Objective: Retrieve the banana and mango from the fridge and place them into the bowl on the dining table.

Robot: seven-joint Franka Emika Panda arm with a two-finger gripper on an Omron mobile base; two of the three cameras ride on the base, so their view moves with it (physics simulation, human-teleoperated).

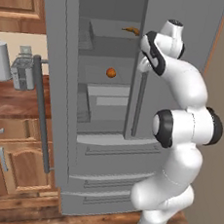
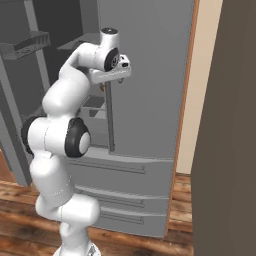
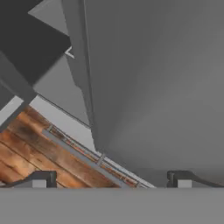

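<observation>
The fridge (image 1: pixel 184 23) stands with its left door (image 1: pixel 51 54) swung open and its right door shut. Inside, the banana (image 1: pixel 132 31) lies on an upper shelf and the mango (image 1: pixel 111 73) sits on the shelf below. My gripper (image 3: pixel 113 181) hangs open and empty beside the right door's bar handle (image 2: pixel 108 117), pointing down along the door toward the floor. Its fingertips (image 3: pixel 43 179) stand far apart. In the left base view my own arm covers the hand. The bowl and the dining table are out of view.
Wooden cabinets (image 1: pixel 10 162) and a counter with a toaster (image 1: pixel 23 70) and a white roll (image 1: pixel 1 60) flank the fridge on the left. Three wide fridge drawers (image 1: pixel 114 153) sit low. A brown panel (image 2: pixel 225 125) stands close on the right.
</observation>
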